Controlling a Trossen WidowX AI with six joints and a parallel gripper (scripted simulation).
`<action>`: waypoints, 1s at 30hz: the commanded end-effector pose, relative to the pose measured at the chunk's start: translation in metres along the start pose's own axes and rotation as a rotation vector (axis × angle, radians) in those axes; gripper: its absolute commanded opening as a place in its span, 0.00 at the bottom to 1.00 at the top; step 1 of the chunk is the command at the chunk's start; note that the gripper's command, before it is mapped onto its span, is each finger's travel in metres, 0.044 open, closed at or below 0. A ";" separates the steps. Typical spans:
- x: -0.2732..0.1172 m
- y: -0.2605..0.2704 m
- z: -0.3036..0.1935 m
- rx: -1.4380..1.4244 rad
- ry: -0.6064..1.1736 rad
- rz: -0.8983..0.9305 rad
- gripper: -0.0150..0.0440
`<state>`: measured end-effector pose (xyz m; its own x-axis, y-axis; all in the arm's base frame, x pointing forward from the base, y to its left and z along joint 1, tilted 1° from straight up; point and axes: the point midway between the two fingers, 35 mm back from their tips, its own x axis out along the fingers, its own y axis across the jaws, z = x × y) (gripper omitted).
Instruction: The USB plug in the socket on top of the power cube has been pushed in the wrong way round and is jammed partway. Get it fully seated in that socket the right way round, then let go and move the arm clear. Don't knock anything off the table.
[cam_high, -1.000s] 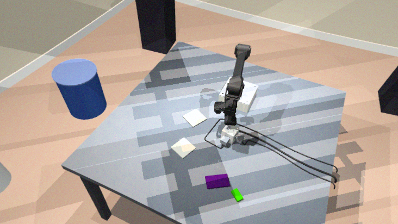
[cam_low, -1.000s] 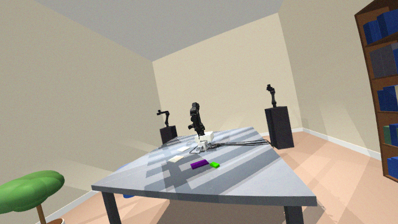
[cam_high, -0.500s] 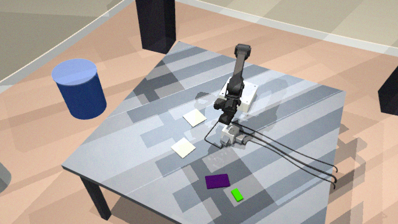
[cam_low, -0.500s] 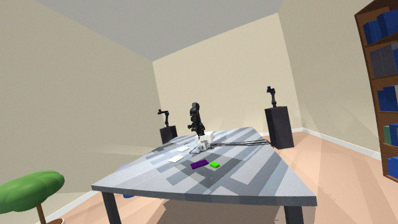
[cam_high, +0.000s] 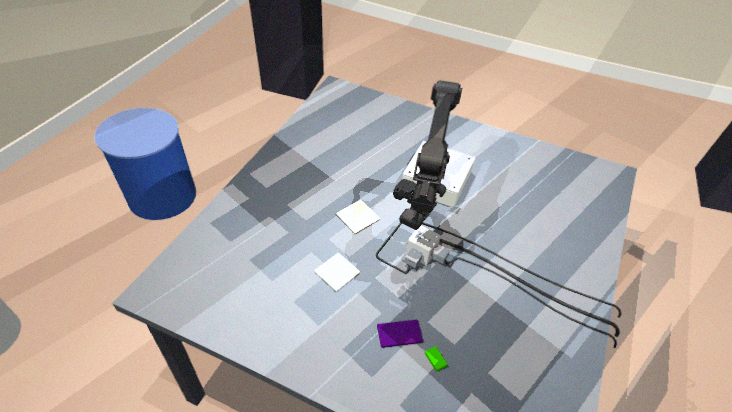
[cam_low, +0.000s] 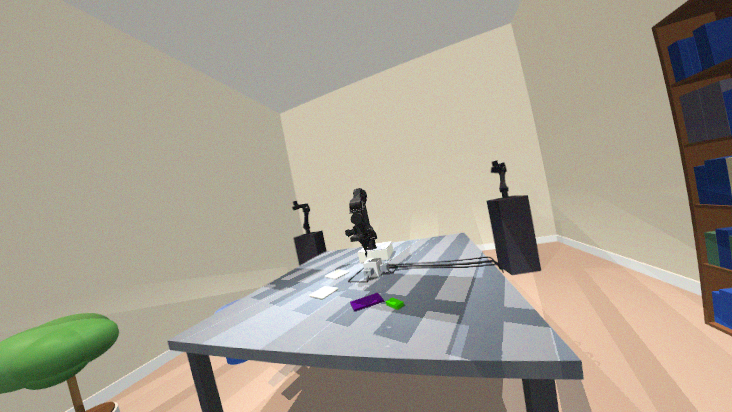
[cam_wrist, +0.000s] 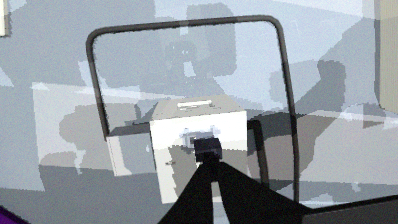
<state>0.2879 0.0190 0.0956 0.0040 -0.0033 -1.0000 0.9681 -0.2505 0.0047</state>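
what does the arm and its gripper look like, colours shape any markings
The arm is dark charcoal all over, built of blocky links with rounded joint housings, on a white square base. The gripper has two plain black fingers tapering to narrow tips. No markings or external cables are visible on it.

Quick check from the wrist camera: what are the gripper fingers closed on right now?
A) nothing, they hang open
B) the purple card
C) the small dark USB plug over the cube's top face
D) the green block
C: the gripper pinches the USB plug above the power cube.
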 end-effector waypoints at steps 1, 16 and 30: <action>0.000 0.000 0.000 0.000 0.001 0.000 0.25; 0.002 0.000 -0.001 0.001 0.012 0.001 0.25; 0.003 0.000 -0.002 0.002 0.022 0.001 0.25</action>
<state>0.2886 0.0195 0.0926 0.0093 0.0105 -0.9999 0.9668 -0.2555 0.0063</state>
